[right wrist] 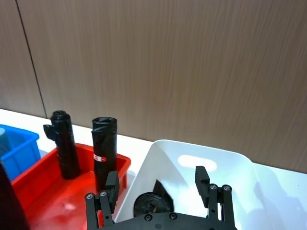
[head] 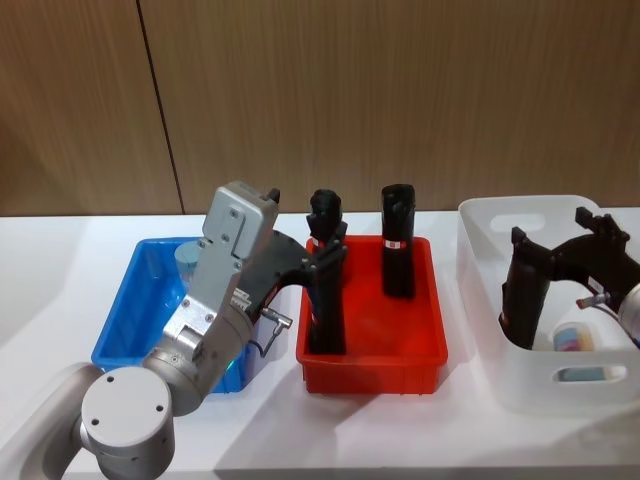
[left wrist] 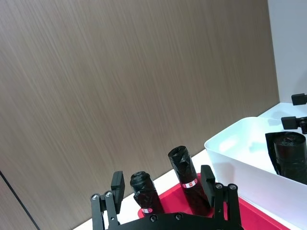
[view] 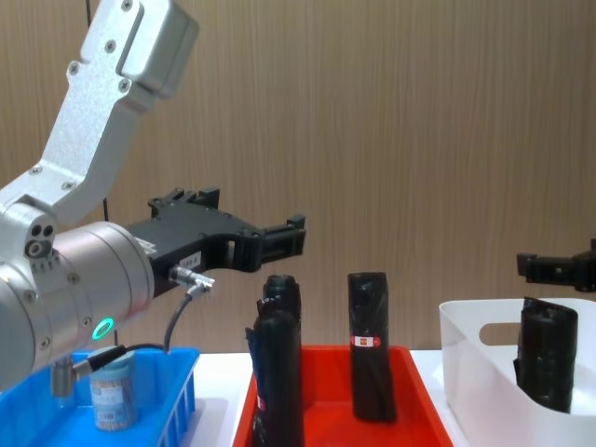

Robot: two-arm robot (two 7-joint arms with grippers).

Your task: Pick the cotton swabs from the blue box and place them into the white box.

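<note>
One cotton swab tub (view: 115, 394) stands upright in the blue box (view: 140, 410), below and behind the raised left gripper (view: 270, 240), its fingers wide and empty; right gripper (head: 560, 265) sits open over the white box (head: 500, 370).

blue box (head: 128, 310) bright blue | white box (head: 510, 380) plain white | tray (head: 372, 365) red | rolls (head: 397, 245) black

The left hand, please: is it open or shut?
Open: the left hand hangs empty above the red plastic tray, fingers apart.
</note>
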